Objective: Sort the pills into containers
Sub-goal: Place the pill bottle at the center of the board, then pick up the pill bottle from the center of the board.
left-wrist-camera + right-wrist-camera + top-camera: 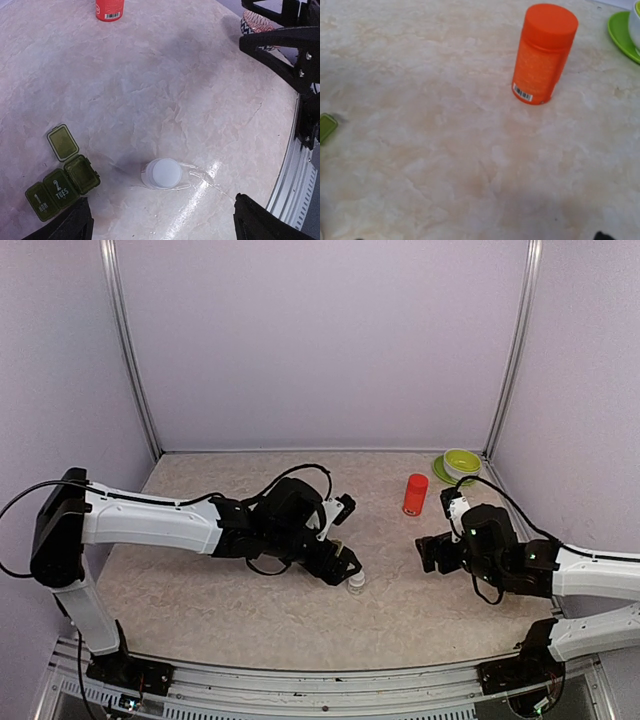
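The containers (62,182) are three joined dark-green boxes at the left of the left wrist view. The end box has its lid flipped open; the other two are shut. A tiny clear bottle with a white cap (161,174) stands upright just right of them, also seen as the capped bottle (356,582) from above. My left gripper (160,227) hangs above that bottle, open, its fingers (75,222) wide on either side and touching nothing. My right gripper (430,552) is open and empty over bare table, near the red-orange bottle (543,55). No loose pills show.
The red-orange bottle (415,494) stands upright at the back right. Behind it, green plates with a bowl (458,464) sit in the corner. A green edge of the containers (326,127) shows at the left of the right wrist view. The table's metal front rail (295,175) runs close by.
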